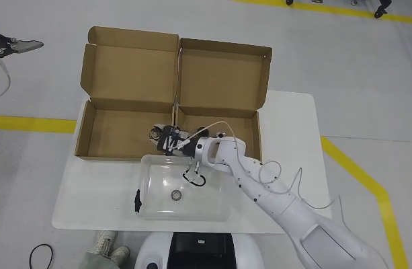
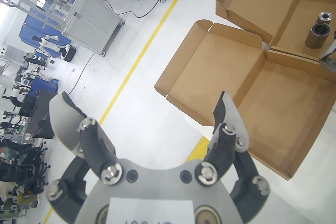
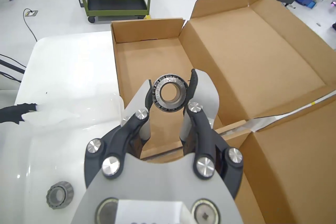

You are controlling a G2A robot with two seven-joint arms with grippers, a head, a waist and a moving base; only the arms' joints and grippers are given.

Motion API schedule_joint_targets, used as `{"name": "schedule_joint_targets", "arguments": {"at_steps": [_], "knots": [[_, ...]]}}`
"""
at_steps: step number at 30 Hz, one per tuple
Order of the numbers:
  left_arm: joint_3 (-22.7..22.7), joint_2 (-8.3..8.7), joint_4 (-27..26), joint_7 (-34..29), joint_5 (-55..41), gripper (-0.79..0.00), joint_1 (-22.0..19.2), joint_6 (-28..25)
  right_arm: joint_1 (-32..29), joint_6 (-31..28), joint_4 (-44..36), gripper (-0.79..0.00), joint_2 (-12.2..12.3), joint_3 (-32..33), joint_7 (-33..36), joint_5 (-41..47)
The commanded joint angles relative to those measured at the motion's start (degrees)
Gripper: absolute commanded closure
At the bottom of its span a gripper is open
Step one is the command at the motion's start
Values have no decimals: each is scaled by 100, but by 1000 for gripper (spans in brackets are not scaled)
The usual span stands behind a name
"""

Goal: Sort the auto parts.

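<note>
My right gripper [image 3: 171, 86] is shut on a steel tapered roller bearing [image 3: 169, 95], held over the near right corner of the left cardboard box [image 3: 147, 59]. From above, the same gripper [image 1: 168, 141] and bearing [image 1: 158, 134] sit at that box's [image 1: 115, 134] inner corner. A second bearing [image 3: 59, 194] lies in the clear plastic tray [image 1: 146, 168], seen from above as a small ring [image 1: 176, 196]. My left gripper [image 2: 143, 101] is open, holds nothing, and hangs over the floor beyond the table's far left [image 1: 21, 46]. Two metal sleeves [image 2: 320, 35] stand in the right box [image 1: 239, 131].
Both boxes have their lids folded back. A thin black loop hangs from my right arm over the tray, and a black part [image 1: 136, 200] sits at its left rim. White table [image 1: 286, 128] shows bare to the right of the boxes.
</note>
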Motion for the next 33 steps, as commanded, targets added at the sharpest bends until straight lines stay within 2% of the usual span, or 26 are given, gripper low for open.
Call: {"name": "schedule_joint_targets", "arguments": {"at_steps": [1, 19, 24, 27, 33], "knots": [[0, 0, 0, 0, 0, -785, 0, 0, 145, -5, 232, 0, -112, -131, 63, 104], [0, 0, 0, 0, 0, -785, 0, 0, 1349, -127, 2532, 0, -1391, -1074, 538, 794], [0, 0, 0, 0, 0, -785, 0, 0, 1542, -96, 3024, -68, -1693, -1190, 568, 818], [0, 0, 0, 0, 0, -785, 0, 0, 1628, -71, 3289, -142, -1832, -1218, 565, 824], [0, 0, 0, 0, 0, -785, 0, 0, 1765, -93, 3728, -182, -2031, -1229, 471, 807]]}}
